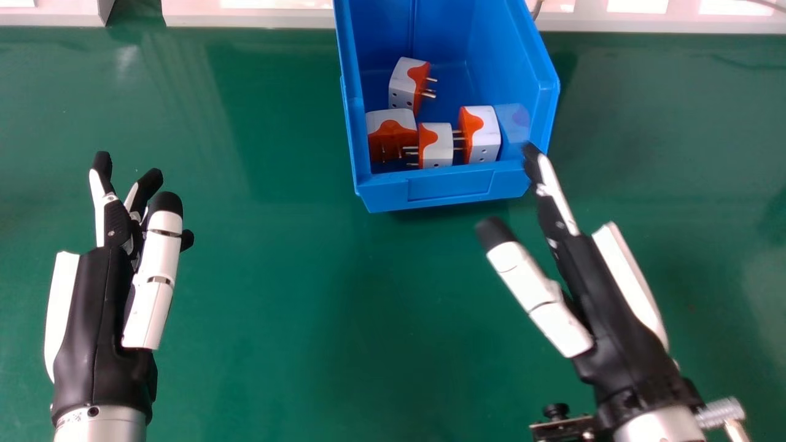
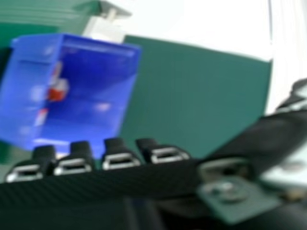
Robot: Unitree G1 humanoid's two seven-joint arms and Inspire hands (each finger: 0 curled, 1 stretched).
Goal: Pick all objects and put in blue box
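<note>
Glossy green tabletop (image 1: 276, 276), pale streaky reflections toward the left. Whitish straight-edged frame (image 1: 245, 19) runs along its far side, bright rectangular panels (image 1: 637, 5) set in it. Short thin cable (image 1: 536, 8) at that side, right of centre. Right hand view's blurry: small whitish block (image 2: 103, 29), maybe a fitting, near the green.

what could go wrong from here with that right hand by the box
The fingers of the right hand look close to the near right corner of the blue box, so a leftward sweep might bump it. The front plugs sit crowded, some prongs facing neighbours, and might catch if jolted.
</note>
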